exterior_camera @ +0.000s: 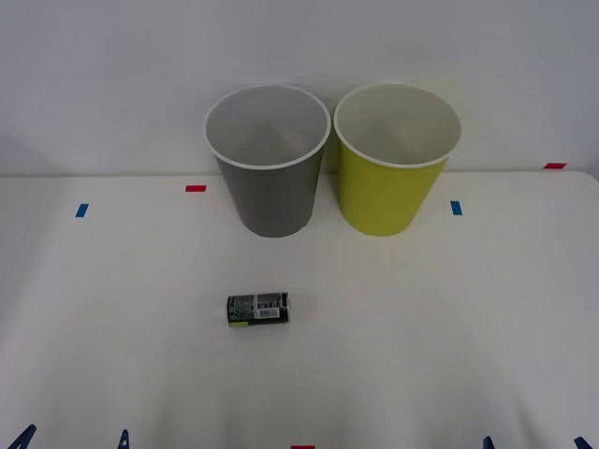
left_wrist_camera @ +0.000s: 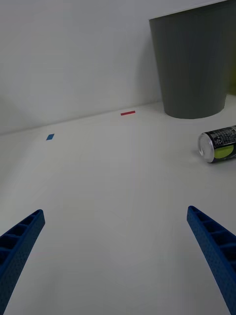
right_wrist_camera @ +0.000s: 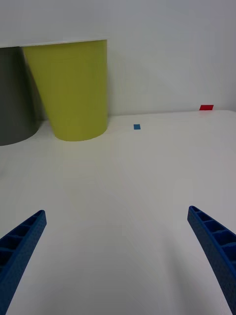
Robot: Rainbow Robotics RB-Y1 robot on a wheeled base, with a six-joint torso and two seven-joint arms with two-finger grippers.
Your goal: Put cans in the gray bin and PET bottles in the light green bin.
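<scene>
In the front view, the gray bin (exterior_camera: 271, 178) and the light green bin (exterior_camera: 393, 168) are standing upright side by side at the far part of the white table (exterior_camera: 468, 327), nearly touching, gray on the robot's left. The can (exterior_camera: 258, 308) is lying on its side on the bare tabletop, nearer the robot than the gray bin and apart from it. The blue fingertips of the left gripper (exterior_camera: 73, 438) are peeking in at the near edge on the left, spread wide; those of the right gripper (exterior_camera: 533, 442) are doing the same on the right. The can is lying ahead of both pairs, closer to the left one, touched by neither. Small red and blue tape marks (exterior_camera: 195, 188) are dotting the table.

In the right wrist view, the right gripper's (right_wrist_camera: 118, 261) two ribbed fingers (right_wrist_camera: 22, 241) are standing far apart, holding nothing, with bare table between them. Well ahead of them the light green bin (right_wrist_camera: 71, 91) is rising, with the gray bin (right_wrist_camera: 14, 96) beside it.

In the left wrist view, the left gripper's (left_wrist_camera: 115, 261) fingers (left_wrist_camera: 211, 246) are likewise splayed wide and gripping nothing. The can (left_wrist_camera: 219, 145) is resting on its side ahead of the fingers, its round end facing them, and the gray bin (left_wrist_camera: 196, 64) is standing farther on behind it.
</scene>
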